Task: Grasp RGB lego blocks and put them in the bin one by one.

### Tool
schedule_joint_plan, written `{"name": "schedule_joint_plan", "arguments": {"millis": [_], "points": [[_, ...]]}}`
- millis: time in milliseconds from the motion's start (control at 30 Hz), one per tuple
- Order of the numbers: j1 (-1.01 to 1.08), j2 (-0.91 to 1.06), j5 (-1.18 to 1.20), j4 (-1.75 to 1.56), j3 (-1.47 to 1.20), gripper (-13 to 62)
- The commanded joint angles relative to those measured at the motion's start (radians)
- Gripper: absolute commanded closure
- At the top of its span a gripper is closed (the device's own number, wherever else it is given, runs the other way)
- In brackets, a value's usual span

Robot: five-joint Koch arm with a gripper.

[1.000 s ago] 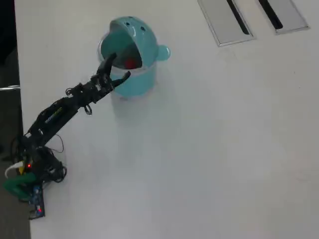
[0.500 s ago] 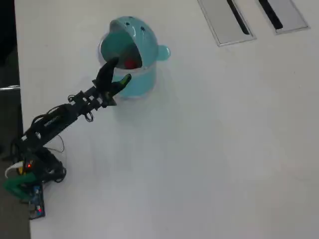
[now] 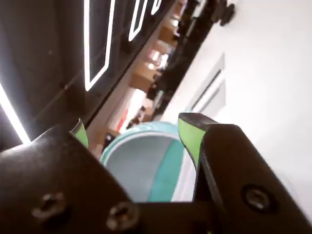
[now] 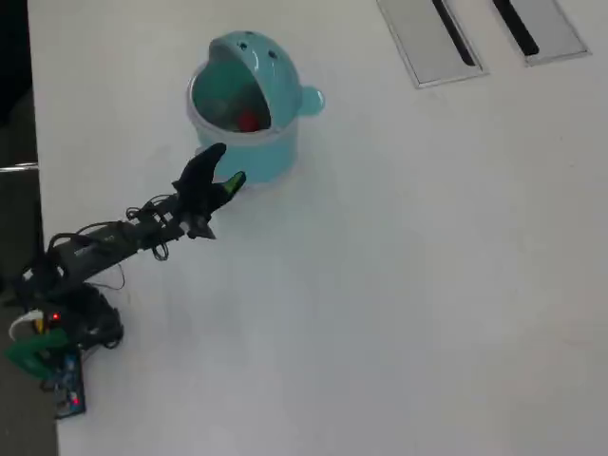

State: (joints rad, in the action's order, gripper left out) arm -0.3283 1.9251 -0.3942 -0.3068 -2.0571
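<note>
Tool (image 4: 226,164) gapes empty just beside the teal bin (image 4: 271,157) on the table (image 4: 427,266); red block (image 4: 249,121) inside looks light, rigid, slick, best pinched across flat sides.

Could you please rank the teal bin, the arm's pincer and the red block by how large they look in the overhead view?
Largest to smallest in the overhead view:
1. Teal bin
2. Pincer, open and empty, just outside the bin
3. Red block, a small spot inside the bin
The pincer may sit nearer the camera, yet the order is clear.
</note>
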Motion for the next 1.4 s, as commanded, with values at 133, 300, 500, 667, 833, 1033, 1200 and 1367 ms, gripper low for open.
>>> {"name": "schedule_joint_plan", "arguments": {"millis": [133, 300, 500, 667, 833, 1033, 1200, 1367], "points": [[0.035, 0.15, 0.046, -0.253, -0.141, 15.7], [0.091, 0.258, 0.052, -0.261, -0.299, 16.4], [0.192, 0.29, 0.098, -0.291, -0.403, 16.3], [0.244, 0.29, 0.104, -0.353, -0.483, 16.3], [0.239, 0.295, 0.114, -0.457, -0.586, 16.4], [0.227, 0.347, 0.114, -0.514, -0.736, 16.3], [0.232, 0.351, 0.11, -0.646, -0.89, 16.4], [0.225, 0.357, 0.112, -0.752, -1.003, 16.4]]}}
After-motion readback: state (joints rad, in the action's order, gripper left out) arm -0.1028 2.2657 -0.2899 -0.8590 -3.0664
